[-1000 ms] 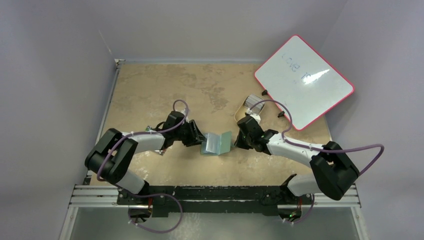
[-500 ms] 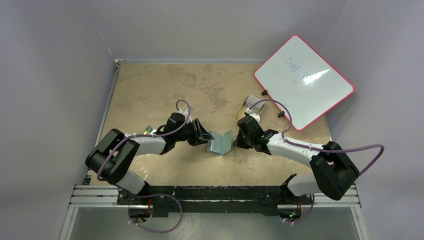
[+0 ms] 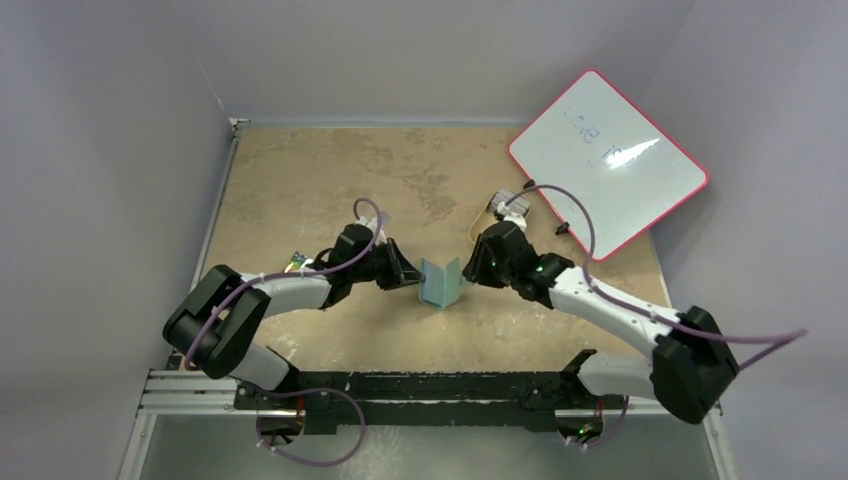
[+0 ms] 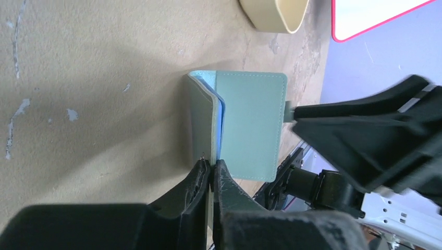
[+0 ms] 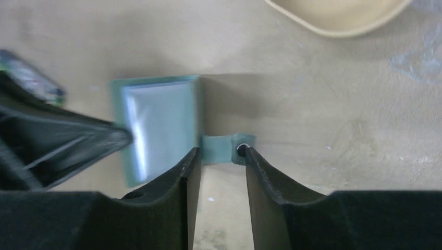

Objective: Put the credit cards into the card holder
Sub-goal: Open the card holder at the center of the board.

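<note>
Pinched shut, the left pincer (image 4: pixel 211 169) has its two fingers squeezed on the edge of one leaf of the card holder (image 4: pixel 250 125), with only that thin grey-green leaf between them. Its own wrist view shows this plainly, along with a strip of blue lining (image 4: pixel 221 110) inside the fold. From overhead the grip is too small to make out. There the holder is simply held up, part-open like a V, above the tabletop (image 3: pixel 320 180).

The right pincer (image 5: pixel 219 156) stands partly open. In its wrist view the snap tab (image 5: pixel 221 148) jutting from the holder's side lies across the gap just ahead of the fingertips, its metal button (image 5: pixel 241 150) beside one of them. Whether either finger touches the tab I cannot tell.

A tan tray (image 5: pixel 339 18) lies just beyond the right pincer, and overhead the right arm covers most of it. A pink-rimmed whiteboard (image 3: pixel 608 160) sits at the far right corner, overhanging the tabletop's edge.

The holder is between the two pincers, over the near middle of the tabletop. The left one grips it from one side and the right one faces its tab from the other.
</note>
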You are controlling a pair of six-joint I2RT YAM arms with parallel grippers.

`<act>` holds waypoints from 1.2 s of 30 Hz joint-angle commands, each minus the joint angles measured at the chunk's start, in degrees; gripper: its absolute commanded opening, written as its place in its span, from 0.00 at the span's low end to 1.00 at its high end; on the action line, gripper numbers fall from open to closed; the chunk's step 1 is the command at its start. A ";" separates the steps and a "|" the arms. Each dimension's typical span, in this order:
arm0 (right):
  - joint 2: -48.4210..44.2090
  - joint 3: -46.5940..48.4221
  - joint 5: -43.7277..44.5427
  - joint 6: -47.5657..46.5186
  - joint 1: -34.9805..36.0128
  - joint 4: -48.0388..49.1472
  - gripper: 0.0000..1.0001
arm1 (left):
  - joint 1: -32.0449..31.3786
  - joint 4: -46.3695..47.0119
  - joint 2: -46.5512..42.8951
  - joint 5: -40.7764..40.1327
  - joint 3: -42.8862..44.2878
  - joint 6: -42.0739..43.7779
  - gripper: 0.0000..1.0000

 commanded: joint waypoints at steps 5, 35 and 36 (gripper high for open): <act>-7.05 8.00 -4.22 -1.29 2.28 2.90 0.43 | -1.30 -5.60 -4.79 -3.99 5.62 3.99 0.00; 15.29 12.62 -0.92 -1.76 3.71 1.72 0.53 | -1.73 -11.37 -5.88 -7.05 6.13 7.06 0.00; 14.87 12.20 0.24 -1.74 3.75 0.17 0.51 | -1.73 -11.94 -5.88 -7.42 6.04 7.26 0.00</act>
